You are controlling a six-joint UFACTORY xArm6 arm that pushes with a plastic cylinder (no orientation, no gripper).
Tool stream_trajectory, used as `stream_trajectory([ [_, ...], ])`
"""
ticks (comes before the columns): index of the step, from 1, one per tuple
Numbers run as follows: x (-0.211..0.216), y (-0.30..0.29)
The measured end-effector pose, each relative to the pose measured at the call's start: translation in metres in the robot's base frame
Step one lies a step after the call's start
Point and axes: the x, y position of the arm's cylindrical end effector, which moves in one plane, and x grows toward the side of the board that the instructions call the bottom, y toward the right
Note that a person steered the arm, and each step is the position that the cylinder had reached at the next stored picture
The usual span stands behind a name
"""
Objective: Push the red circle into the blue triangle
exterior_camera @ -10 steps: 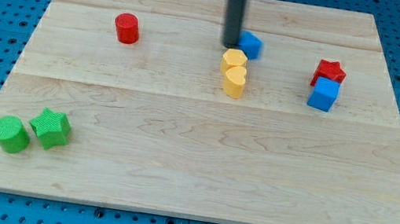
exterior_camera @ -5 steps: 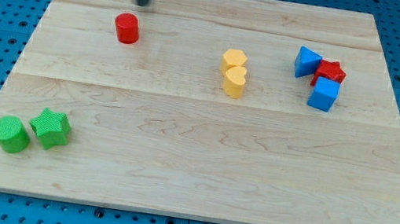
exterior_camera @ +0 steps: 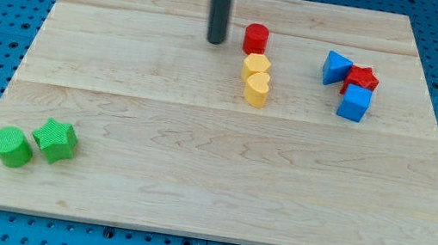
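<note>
The red circle [exterior_camera: 255, 37] stands near the view's top centre, just above a yellow hexagon block [exterior_camera: 255, 65]. The blue triangle [exterior_camera: 336, 68] lies to the view's right of it, touching a red star [exterior_camera: 362, 78]. My rod comes down from the top edge, and my tip [exterior_camera: 215, 41] rests on the board a short way to the view's left of the red circle, with a small gap between them.
A yellow heart-like block [exterior_camera: 256, 89] sits right below the yellow hexagon. A blue cube [exterior_camera: 353, 103] lies under the red star. A green circle [exterior_camera: 12, 147] and a green star [exterior_camera: 55, 141] sit at the view's bottom left.
The red circle has moved from the upper left to just above the yellow blocks. My tip has gone from the upper left to the circle's left side. The blue triangle earlier moved right to the red star.
</note>
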Motion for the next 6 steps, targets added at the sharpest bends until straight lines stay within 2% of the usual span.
stream_trajectory([
  [2,0.003,0.133],
  [3,-0.034,0.122],
  [4,0.006,0.196],
  [5,0.016,0.225],
  [6,0.002,0.218],
])
